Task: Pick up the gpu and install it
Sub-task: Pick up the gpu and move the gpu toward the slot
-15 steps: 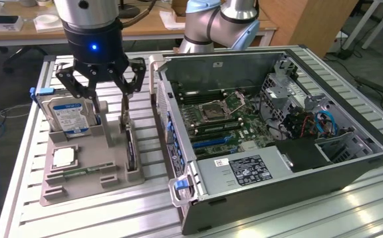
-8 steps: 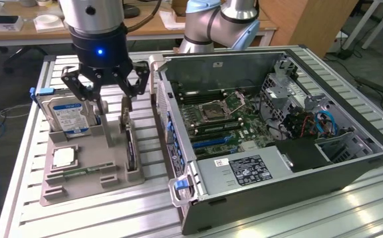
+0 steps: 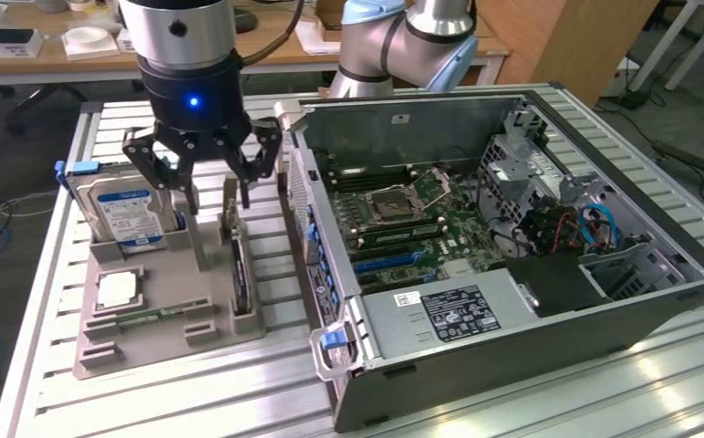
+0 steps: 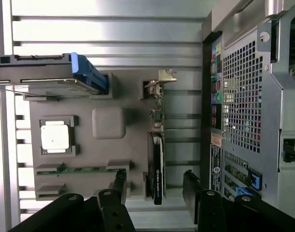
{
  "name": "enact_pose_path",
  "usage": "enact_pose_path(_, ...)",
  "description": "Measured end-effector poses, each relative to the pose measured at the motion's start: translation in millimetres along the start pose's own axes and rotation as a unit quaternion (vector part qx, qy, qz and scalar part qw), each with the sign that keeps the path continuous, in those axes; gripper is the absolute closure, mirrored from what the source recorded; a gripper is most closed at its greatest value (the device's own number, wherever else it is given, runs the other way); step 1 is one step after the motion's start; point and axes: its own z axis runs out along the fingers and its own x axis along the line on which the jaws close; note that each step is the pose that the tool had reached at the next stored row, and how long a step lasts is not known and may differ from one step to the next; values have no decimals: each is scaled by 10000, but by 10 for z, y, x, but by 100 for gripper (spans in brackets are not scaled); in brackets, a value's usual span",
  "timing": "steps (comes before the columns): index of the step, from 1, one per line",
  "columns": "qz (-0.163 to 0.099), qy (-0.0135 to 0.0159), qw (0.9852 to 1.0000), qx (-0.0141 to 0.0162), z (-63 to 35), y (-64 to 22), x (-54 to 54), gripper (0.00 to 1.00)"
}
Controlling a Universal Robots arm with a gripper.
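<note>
The gpu (image 3: pixel 235 248) stands on edge in a slot of the grey holder (image 3: pixel 191 274) on the exterior view's left. In the wrist view the gpu (image 4: pixel 157 150) appears edge-on, a thin green card with a black cooler and a silver end bracket (image 4: pixel 161 77). My gripper (image 3: pixel 212 193) hangs open just above the holder, over the card's bracket end. In the wrist view my gripper (image 4: pixel 155 186) has one black finger (image 4: pixel 119 182) on each side of the card, clear of it. The open computer case (image 3: pixel 620 301) with its motherboard (image 3: pixel 407 224) lies to the exterior view's right.
The holder also carries a silver hard drive (image 3: pixel 127 214) with a blue label standing upright, a processor chip (image 3: pixel 118 290) and a slim memory stick (image 3: pixel 158 315). The case's rear wall (image 4: pixel 244 96) stands close beside the gpu slot. A desk and another arm's base (image 3: pixel 401 46) lie behind.
</note>
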Motion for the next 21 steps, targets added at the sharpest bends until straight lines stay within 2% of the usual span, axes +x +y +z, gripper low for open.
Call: enact_pose_path(21,0,-2,10000,-1,194,-24,-15,41)
